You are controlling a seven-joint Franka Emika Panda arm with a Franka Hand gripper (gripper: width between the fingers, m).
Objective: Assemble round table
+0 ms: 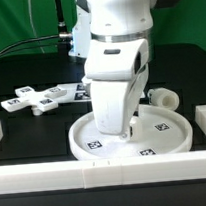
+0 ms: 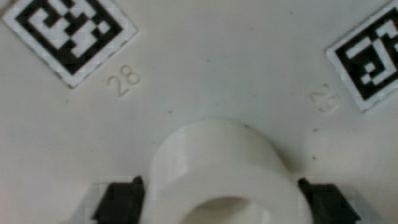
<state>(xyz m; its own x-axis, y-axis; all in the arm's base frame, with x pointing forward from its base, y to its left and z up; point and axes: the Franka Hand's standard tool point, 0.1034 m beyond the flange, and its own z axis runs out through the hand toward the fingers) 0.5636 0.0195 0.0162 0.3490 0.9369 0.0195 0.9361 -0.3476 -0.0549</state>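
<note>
The large rimmed round disc (image 1: 172, 136) lies flat on the black table, tags up. In the wrist view its white face (image 2: 214, 85) fills the picture, with two tags and faint numbers. My gripper (image 2: 222, 203) hangs straight over the disc, shut on the short cylindrical post (image 2: 222, 165). A black finger (image 2: 121, 202) stands on each side of the post, whose hollow end faces the camera. In the exterior view the arm's white hand (image 1: 115, 95) hides most of the fingers and the post. The cross-shaped four-armed piece (image 1: 35, 97) lies loose at the exterior view's left.
Long white border rails run along the front (image 1: 106, 172) and the exterior view's right (image 1: 205, 119). A small white cylinder (image 1: 168, 96) sits just behind the disc on that side.
</note>
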